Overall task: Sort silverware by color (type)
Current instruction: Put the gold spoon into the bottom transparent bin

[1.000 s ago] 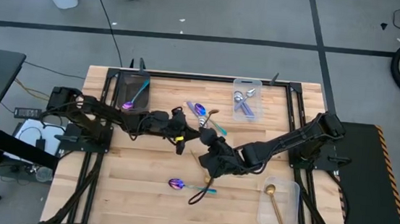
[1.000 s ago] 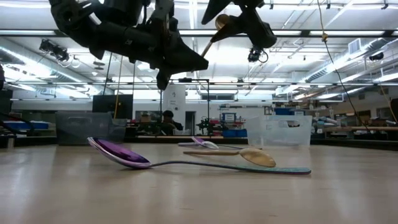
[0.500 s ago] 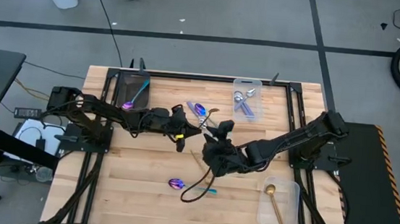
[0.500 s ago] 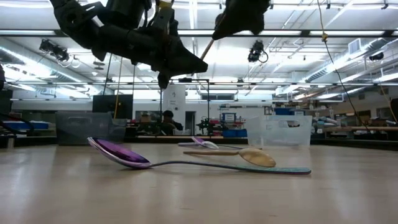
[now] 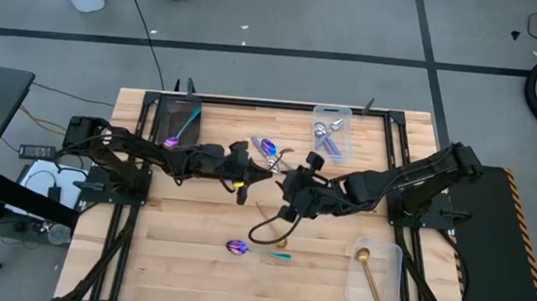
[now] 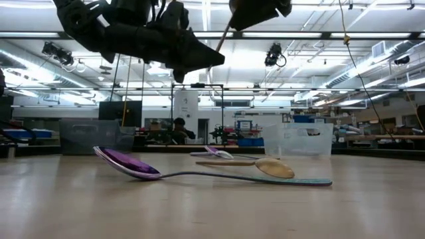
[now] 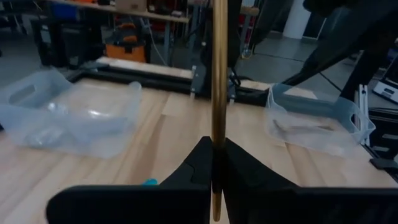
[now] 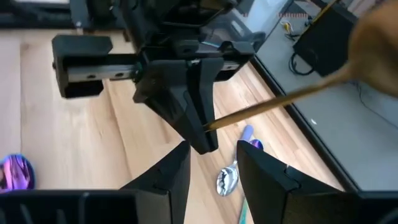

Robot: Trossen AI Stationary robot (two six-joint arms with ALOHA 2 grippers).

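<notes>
From above, the left gripper [image 5: 264, 174] and right gripper [image 5: 285, 183] meet over mid-table; a purple-and-teal spoon [image 5: 256, 251] lies nearer the front edge.

At table level, a gold spoon [image 6: 265, 166] lies behind it.

The left wrist view shows the left fingers [image 7: 198, 163] clamped on a gold handle [image 7: 218, 93].

In the right wrist view, the right fingers [image 8: 171, 171] stand parted below that handle.

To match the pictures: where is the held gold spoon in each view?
High: hidden at the left gripper tip.
Low: spoon handle slanting, top centre.
Left wrist: handle upright, centre.
Right wrist: handle slanting from centre to right.
Landmark: the left gripper, shut on it.
</notes>
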